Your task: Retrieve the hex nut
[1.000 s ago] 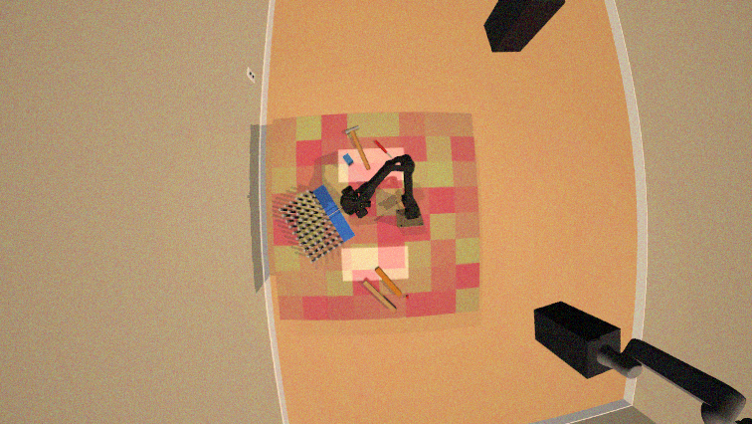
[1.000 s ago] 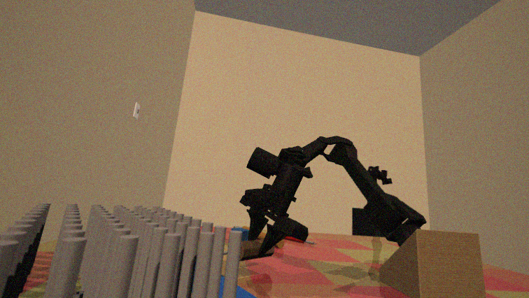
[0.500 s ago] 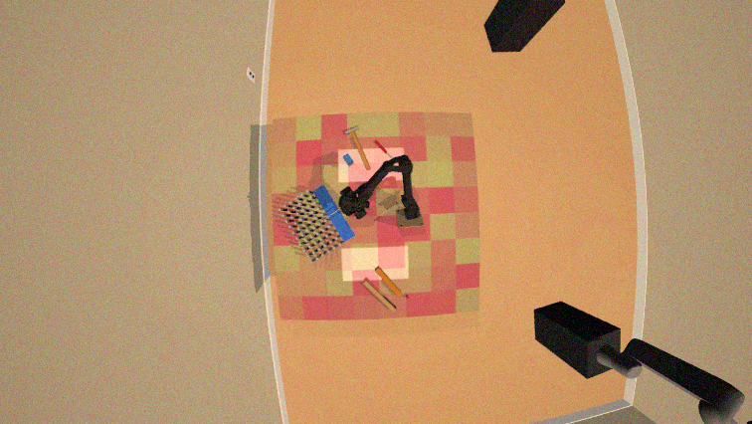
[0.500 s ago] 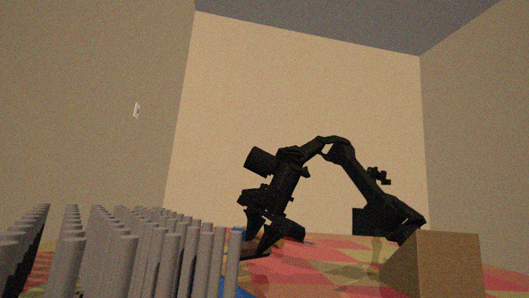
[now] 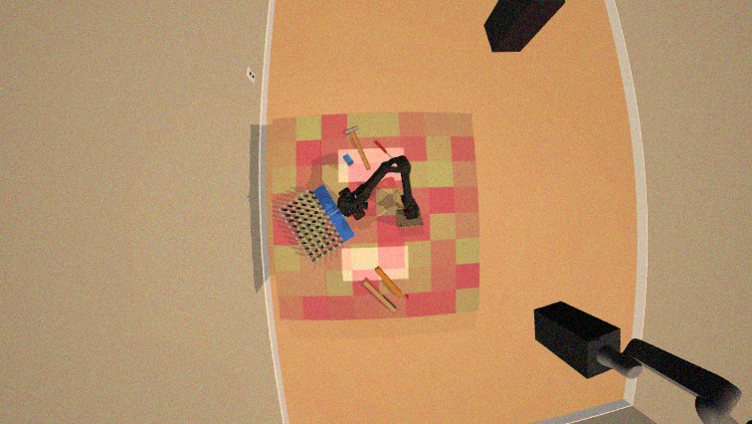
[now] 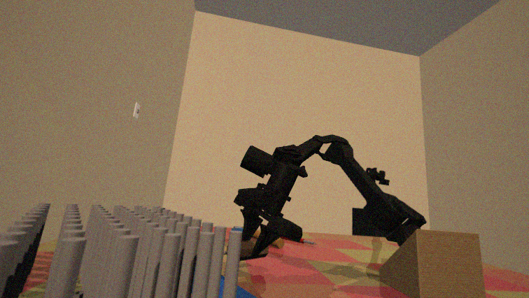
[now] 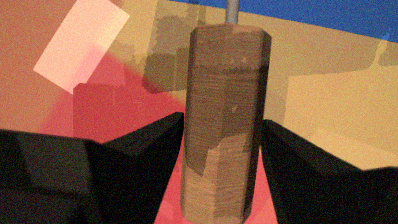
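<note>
My gripper (image 5: 345,208) (image 6: 252,242) (image 7: 222,124) is shut on the faceted wooden handle (image 6: 247,248) (image 7: 225,90) of a tool. The tool's thin metal shaft (image 7: 232,11) points away from the hand, and in the top view a thin light line crosses over the blue taped strip (image 5: 342,227) (image 7: 325,17). The hand is beside the strip, on the side away from the spacers. The grey metal spacers (image 6: 234,259) stand upright in rows beyond it. The shaft's far end is too small to make out. I cannot see the nut in any view.
A hammer (image 5: 360,150), a blue block (image 5: 348,158) and a red-handled tool (image 5: 379,145) lie on one side of the arm. An orange tool (image 5: 388,282) and a wooden-handled tool (image 5: 377,294) lie on the other. A wooden block (image 6: 449,262) is by the arm's base.
</note>
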Available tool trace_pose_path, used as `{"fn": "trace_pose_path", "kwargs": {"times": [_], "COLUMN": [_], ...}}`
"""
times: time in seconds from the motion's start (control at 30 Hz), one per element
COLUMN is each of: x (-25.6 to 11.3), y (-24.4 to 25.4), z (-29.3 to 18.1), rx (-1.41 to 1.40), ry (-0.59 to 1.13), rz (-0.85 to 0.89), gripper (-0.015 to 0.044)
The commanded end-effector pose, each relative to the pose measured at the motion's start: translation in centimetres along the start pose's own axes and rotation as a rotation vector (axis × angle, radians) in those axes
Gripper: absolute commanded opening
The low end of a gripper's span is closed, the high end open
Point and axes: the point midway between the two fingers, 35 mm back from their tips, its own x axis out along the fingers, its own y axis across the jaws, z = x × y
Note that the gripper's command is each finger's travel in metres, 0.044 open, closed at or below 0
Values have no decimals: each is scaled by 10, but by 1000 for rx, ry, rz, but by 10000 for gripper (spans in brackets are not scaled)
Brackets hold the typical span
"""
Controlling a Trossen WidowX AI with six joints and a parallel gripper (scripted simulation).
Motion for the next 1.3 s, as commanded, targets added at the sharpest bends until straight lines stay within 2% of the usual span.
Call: {"fn": "trace_pose_path", "kwargs": {"times": [0.0,1.27], "x": [-1,5], "y": [-4,-4], "z": [6,29], "rx": [16,16], "ry": [-7,-8], "rz": [-11,-11], "gripper": [0,0]}}
